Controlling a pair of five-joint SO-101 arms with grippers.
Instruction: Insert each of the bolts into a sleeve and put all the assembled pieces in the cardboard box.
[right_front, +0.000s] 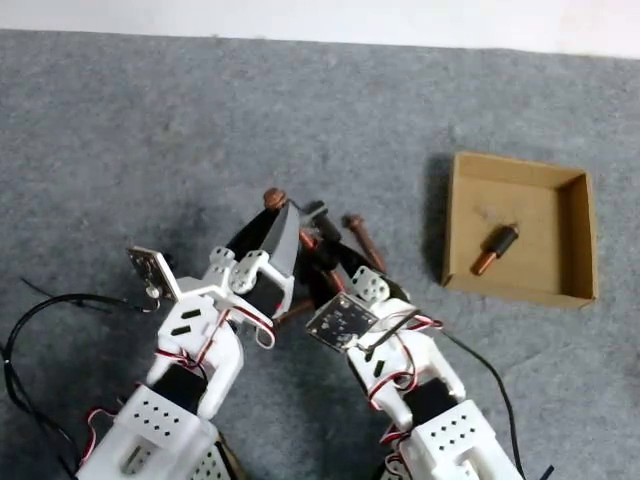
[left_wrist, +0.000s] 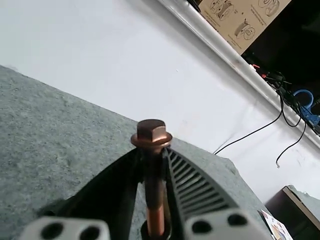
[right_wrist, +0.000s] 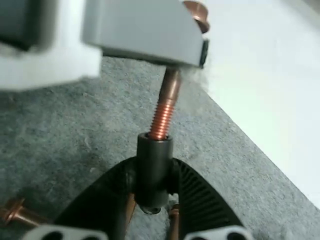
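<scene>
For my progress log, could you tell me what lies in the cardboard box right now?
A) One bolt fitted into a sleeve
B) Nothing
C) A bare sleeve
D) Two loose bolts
A: a single bolt-in-sleeve piece, black with a copper end, lies on the floor of the cardboard box.

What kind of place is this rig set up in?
Likely an informal lab or office workspace, not a factory floor: a grey felt mat laid on a white surface, with a printed carton and loose cables behind.
</scene>
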